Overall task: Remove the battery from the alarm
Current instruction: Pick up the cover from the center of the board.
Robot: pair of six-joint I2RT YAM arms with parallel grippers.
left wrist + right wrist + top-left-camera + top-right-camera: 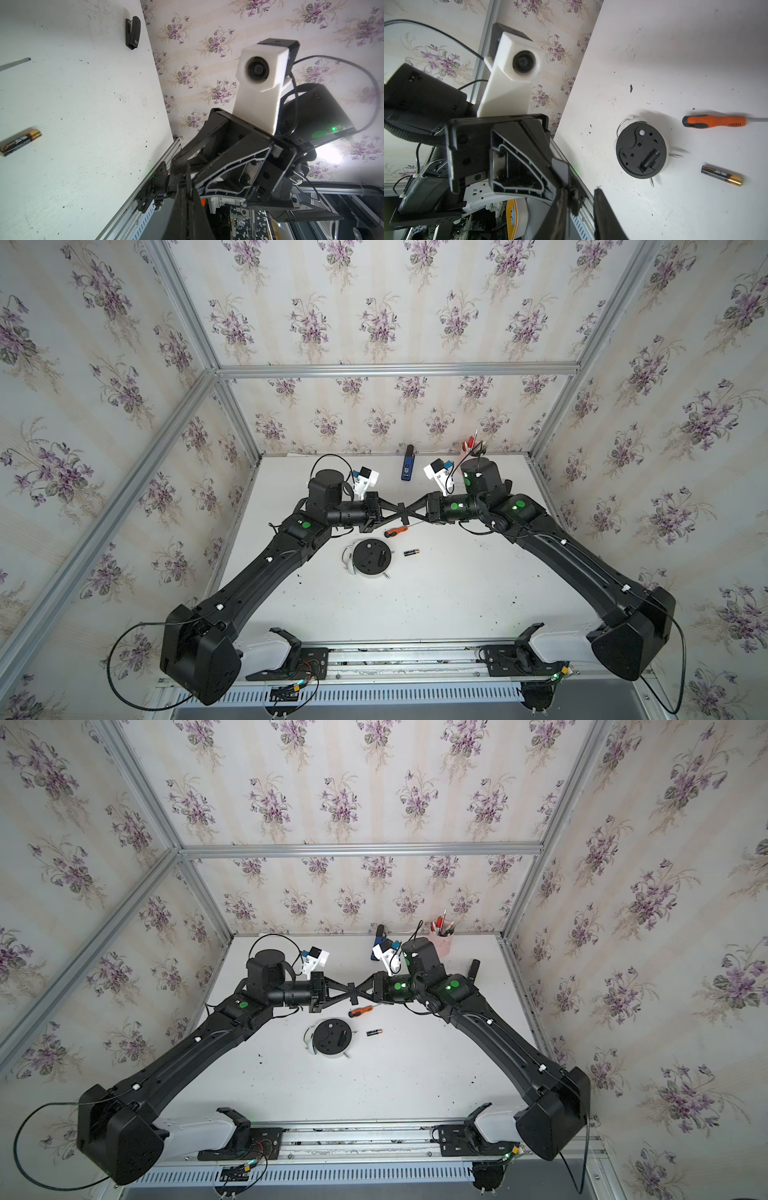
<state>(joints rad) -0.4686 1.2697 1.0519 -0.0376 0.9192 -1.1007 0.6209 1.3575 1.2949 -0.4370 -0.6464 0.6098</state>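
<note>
The alarm (372,558) (331,1036) lies face down mid-table, black back panel up, and its battery slot (650,160) is bare. The battery (411,552) (722,175) (20,142), black with a gold end, lies loose on the table just right of the alarm. Both arms hang above the table behind the alarm, tips meeting nose to nose. My left gripper (399,509) (188,180) is shut with nothing in it. My right gripper (413,508) (581,190) shows a narrow gap between its fingers and holds nothing.
An orange-and-black screwdriver (397,531) (714,121) lies under the gripper tips, behind the alarm. A blue device (407,466) and a pink pen cup (442,940) stand at the back wall. A black stapler (473,969) (133,33) lies at the right edge.
</note>
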